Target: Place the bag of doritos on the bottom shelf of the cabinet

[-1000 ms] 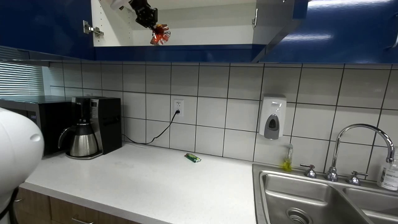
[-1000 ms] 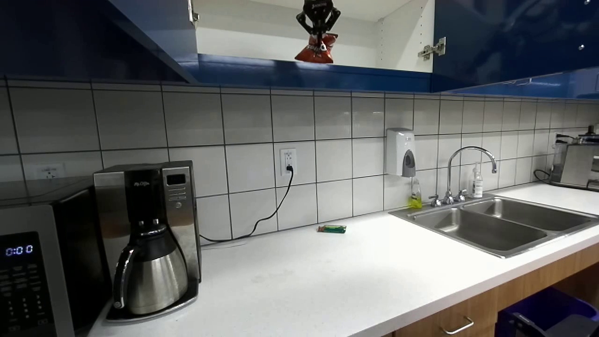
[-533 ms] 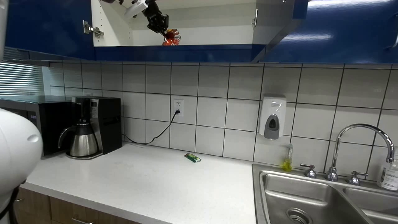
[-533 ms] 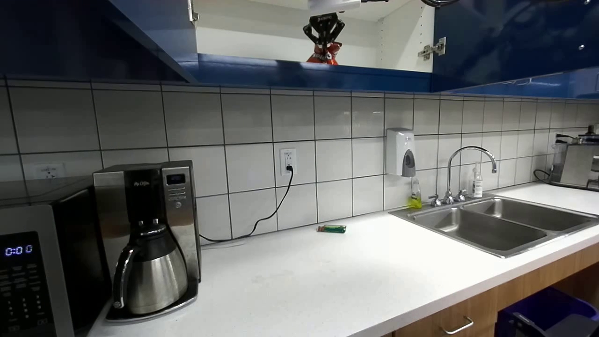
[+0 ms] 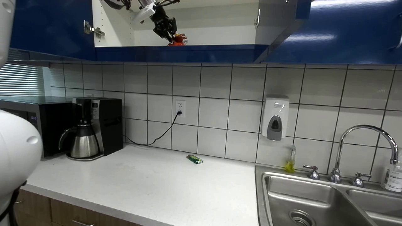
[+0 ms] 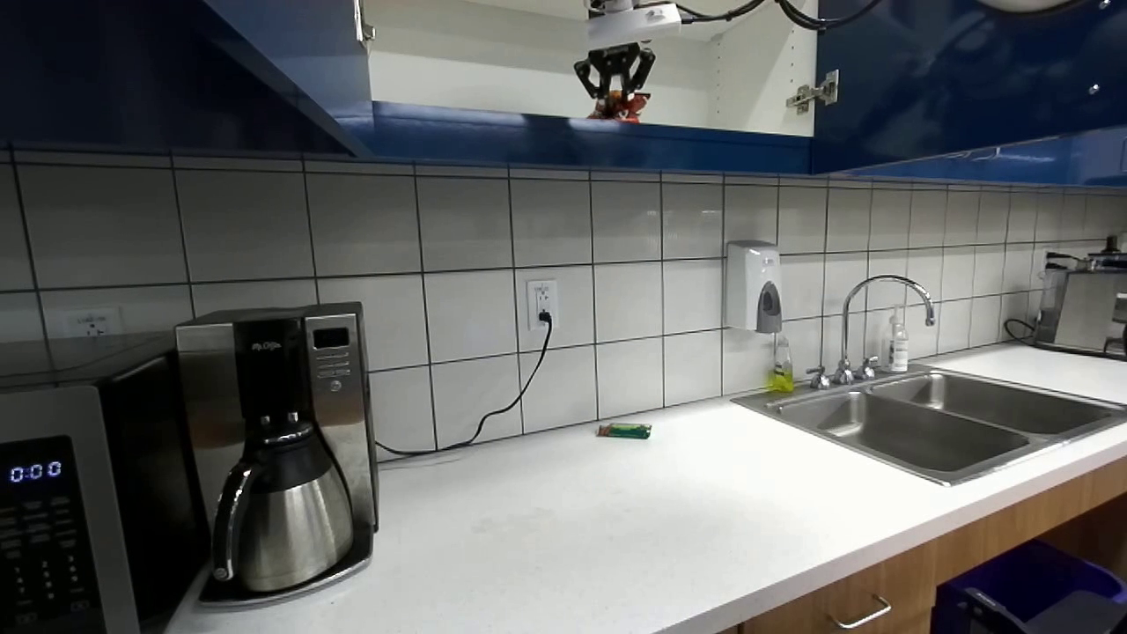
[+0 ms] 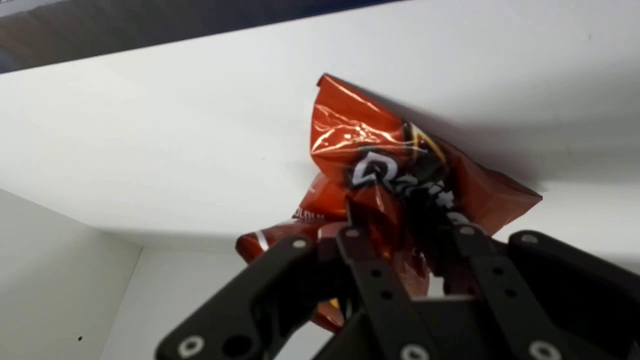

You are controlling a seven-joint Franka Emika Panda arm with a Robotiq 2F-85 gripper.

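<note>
- Gripper [image 7: 390,220] of mine points down inside the cabinet [image 5: 112,28]; its jaws are parted partway, with the bag of doritos [image 7: 367,140] bunched in the gap. I cannot tell whether the pads press on it.
- Below and just past my fingertips, the bag lies over the white bottom shelf [image 7: 190,160], its shadow hugging one side. In both exterior views its underside is hidden from me behind the blue lower edge [image 5: 204,54].
- On the far side of the bag from my fingers, a band of white shelf separates it from a dark blue strip [image 7: 225,17] at the top of my wrist view.
- Left of the fingers in that view, I see the shelf run out to a side wall [image 7: 40,260], which meets the back wall [image 7: 165,295] at a corner.
- Behind the gripper, in both exterior views, the back wall shows on either side of it, so I have room both ways.
- Doors [image 6: 916,79] stand swung out on both flanks, well apart from the fingers. Black cables [image 6: 819,25] loop above the gripper; whether they touch a door I cannot tell.
- Well below the gripper, the counter [image 5: 150,188] carries a small green flat object [image 5: 194,159].
</note>
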